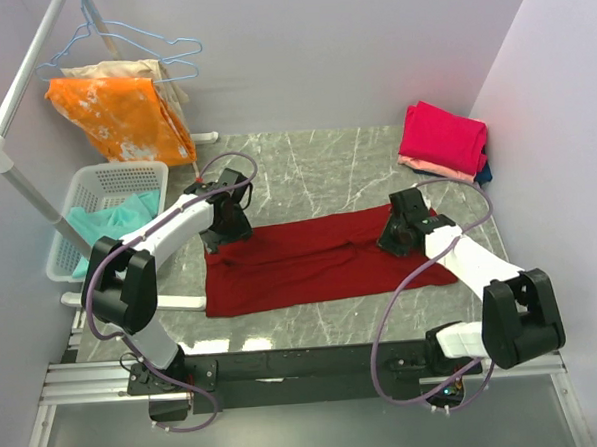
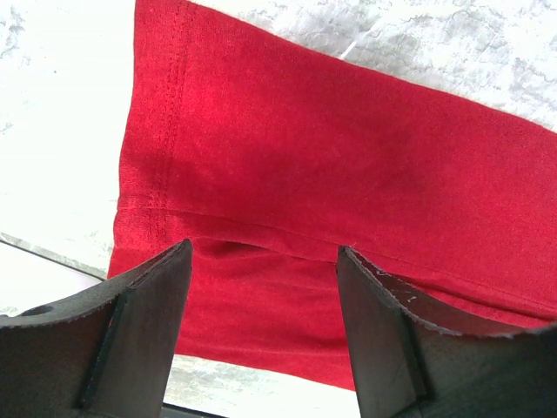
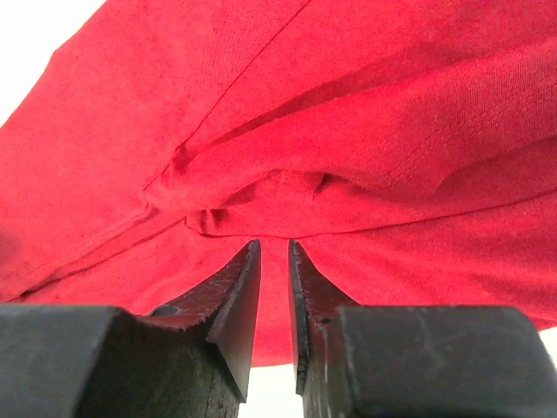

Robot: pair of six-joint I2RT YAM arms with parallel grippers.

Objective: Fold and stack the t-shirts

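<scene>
A dark red t-shirt lies folded into a long band across the middle of the marble table. My left gripper hovers over the band's left end, by the hem. In the left wrist view this gripper stands wide open above the red cloth, with nothing between its fingers. My right gripper is low over the band's right end. Its jaws stand a narrow gap apart, just short of a bunched fold of the shirt, and hold nothing.
Folded t-shirts are stacked at the back right, bright pink on top, peach and dark blue below. A white basket at the left holds a teal shirt. Orange cloth hangs from a rack behind the basket.
</scene>
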